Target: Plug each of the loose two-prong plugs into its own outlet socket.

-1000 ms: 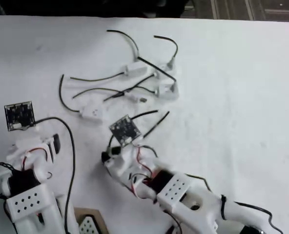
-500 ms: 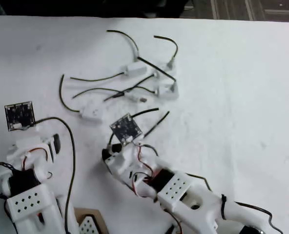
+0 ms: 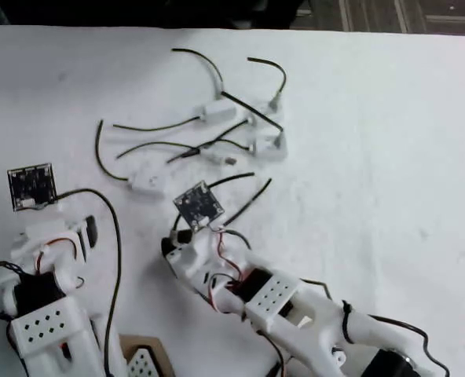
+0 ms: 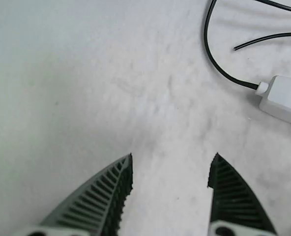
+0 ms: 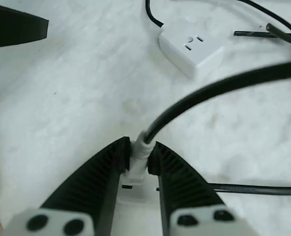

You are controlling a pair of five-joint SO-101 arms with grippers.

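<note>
The white bench (image 3: 389,118) carries a cluster of loose sockets and cords (image 3: 244,129) toward its far side. The left gripper (image 4: 171,164) hangs over bare bench, fingers spread. The right gripper (image 5: 139,146) pinches a white two-prong plug (image 5: 135,169), its black cord (image 5: 209,91) arcing away, near a white outlet socket (image 5: 190,45).

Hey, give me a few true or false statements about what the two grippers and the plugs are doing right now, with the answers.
1. The right gripper is shut on a white plug. True.
2. The left gripper holds a plug. False: it is open over bare table.
3. The held plug already sits in a socket. False: the white socket lies apart from it, slots empty.
4. Black cords lie across the table. True.
</note>
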